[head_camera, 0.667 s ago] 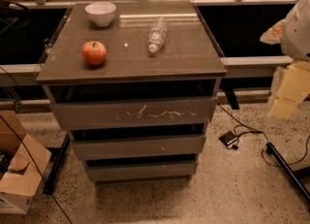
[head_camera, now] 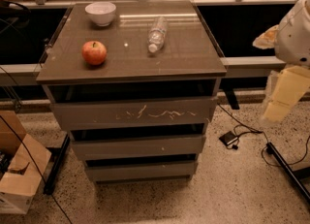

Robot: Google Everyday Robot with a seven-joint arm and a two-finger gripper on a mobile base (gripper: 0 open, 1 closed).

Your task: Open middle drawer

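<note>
**Drawer shut, gripper off to the side**

Against the view a moment earlier only the arm had visibly shifted, a little to the left. The cabinet (head_camera: 186,53) and the things on its top all sat where they had been, so the opening had not begun.

Farthest to the gripper's left, and lower, a cardboard box (head_camera: 19,179) lay on the floor. Nearer, still to its left but higher, a white bowl (head_camera: 100,13), a red apple (head_camera: 94,52) and a bottle (head_camera: 157,34) lying on its side occupied the cabinet top.

The middle drawer (head_camera: 138,146) sat left of the gripper and lower, well apart from it. It was closed between the scratched drawer (head_camera: 97,115) above and the lowest drawer (head_camera: 140,170) (no handle showed on any front). A small black device (head_camera: 228,138) lay on the floor, below and just left of the gripper.

The gripper (head_camera: 286,94) itself hung at the right edge, with the arm above it cut off by the frame. It stood open, and it touched nothing. By my reading, the approach to the drawer front remained to be made.
</note>
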